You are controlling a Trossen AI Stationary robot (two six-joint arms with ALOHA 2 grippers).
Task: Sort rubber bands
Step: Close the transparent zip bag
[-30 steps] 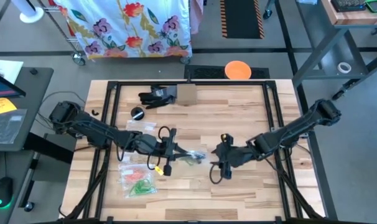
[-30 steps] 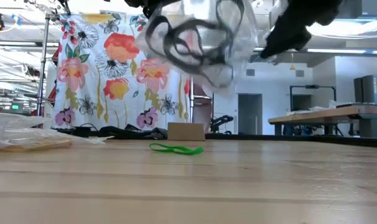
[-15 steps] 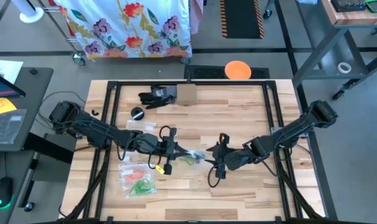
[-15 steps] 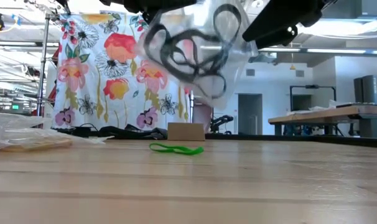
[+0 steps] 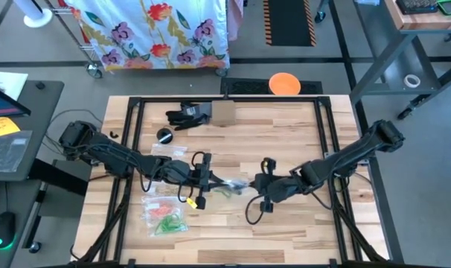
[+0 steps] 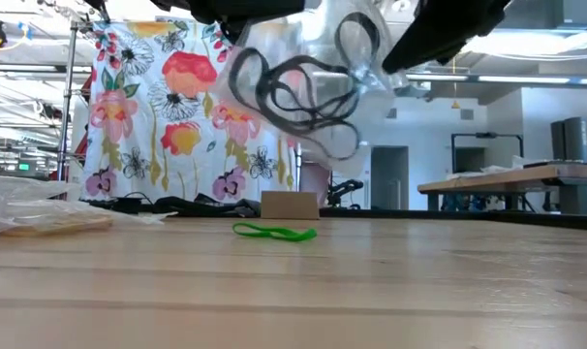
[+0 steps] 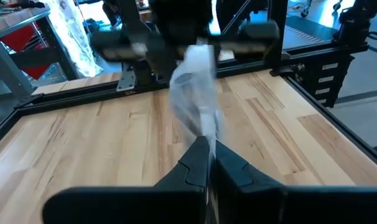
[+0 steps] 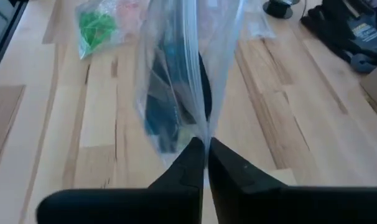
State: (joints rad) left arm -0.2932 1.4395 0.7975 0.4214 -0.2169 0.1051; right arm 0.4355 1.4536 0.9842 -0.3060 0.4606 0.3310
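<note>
Both grippers are pinching one clear bag of dark rubber bands above the table.
Left gripper and right gripper are each clenching a bag edge; sorting is looking partly done, with a green band lying loose below the bag.

The desk is pale wood with lines of grain, smooth and a bit shiny in the low view. Its frame is black metal, matt. The bag held up in the air is thin clear plastic, glossy and crinkly. The rubber bands inside it are dark and smooth. A green rubber band lies on the wood. The small box looks like brown cardboard, dull. The flowered sheet behind is soft cloth.
</note>
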